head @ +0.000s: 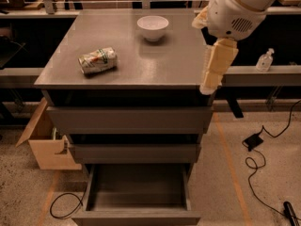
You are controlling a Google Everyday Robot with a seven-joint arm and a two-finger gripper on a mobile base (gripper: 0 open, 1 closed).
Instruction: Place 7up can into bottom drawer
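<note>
The 7up can (97, 60) lies on its side on the left part of the grey cabinet top (160, 65). It is dented and silver, with green and red marks. The bottom drawer (136, 217) is pulled out below the two shallower drawers, and nothing shows inside it. My gripper (209, 87) hangs down from the white arm at the cabinet top's right front corner. It is well to the right of the can, not touching it, and holds nothing.
A white bowl (153, 27) stands at the back middle of the cabinet top. An open cardboard box (47, 147) sits on the floor to the left. Cables and a black adapter (254, 140) lie on the floor to the right. A clear bottle (265, 60) stands on the right ledge.
</note>
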